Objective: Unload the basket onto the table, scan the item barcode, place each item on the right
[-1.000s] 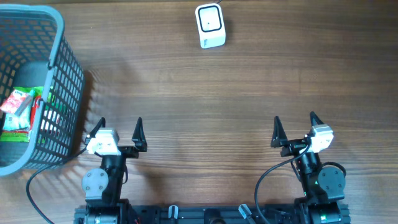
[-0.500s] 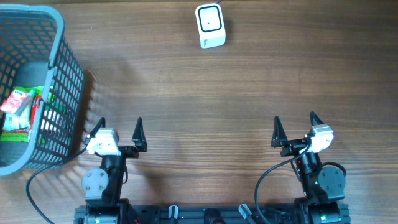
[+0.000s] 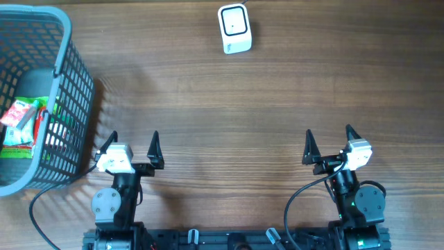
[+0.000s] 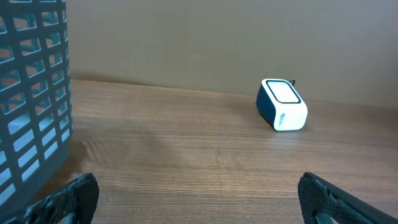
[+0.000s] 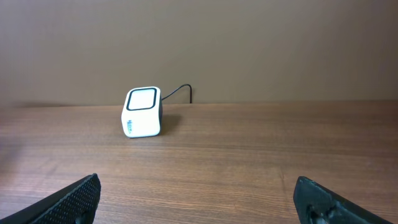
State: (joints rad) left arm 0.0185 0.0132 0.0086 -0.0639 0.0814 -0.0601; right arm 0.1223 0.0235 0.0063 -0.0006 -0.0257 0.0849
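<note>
From overhead, the scanner (image 3: 234, 28) sits at twelve o'clock, the basket (image 3: 69, 83) holding the packets (image 3: 19, 123) is at nine, and my left gripper (image 3: 134, 136) and right gripper (image 3: 329, 132), down at six, both stand wide and empty. My left wrist view shows the basket at nine and the scanner at two. My right wrist view shows the scanner at eleven.

The right gripper (image 5: 199, 200) sat well up over the wooden desk (image 5: 261, 149), jaws spread wide, one dark textured fingertip (image 5: 71, 200) in each bottom corner with bare wood between them. Ahead, left of centre and well apart from the gripper, stood the small white barcode scanner (image 5: 143, 112), its dark-framed window facing the camera. A thin black cable (image 5: 176, 92) ran from its back toward the plain tan wall (image 5: 249, 43).
</note>
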